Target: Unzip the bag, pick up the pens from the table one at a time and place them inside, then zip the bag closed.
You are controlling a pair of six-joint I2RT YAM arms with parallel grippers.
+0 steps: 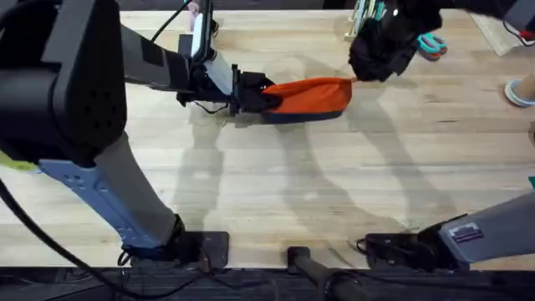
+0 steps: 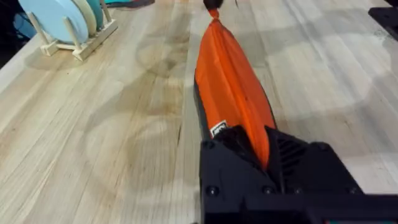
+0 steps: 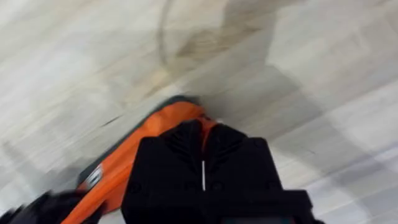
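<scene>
The orange bag (image 1: 313, 94) lies across the far middle of the table (image 1: 334, 184), its navy band along the near side. My left gripper (image 1: 255, 94) is shut on the bag's left end; in the left wrist view the orange fabric (image 2: 230, 87) runs taut away from my left gripper (image 2: 264, 146). My right gripper (image 1: 358, 77) is shut on the bag's pointed right end, and in the right wrist view the right gripper (image 3: 203, 134) sits over the bag (image 3: 134, 155). The zipper pull is hidden by the fingers. The pens are out of view.
Teal-handled scissors (image 1: 430, 43) lie at the back right, beyond the right arm. A wooden rack with light blue plates (image 2: 68, 25) stands at the back, just right of centre. A roll (image 1: 520, 90) sits at the right edge. Bare tabletop lies in front of the bag.
</scene>
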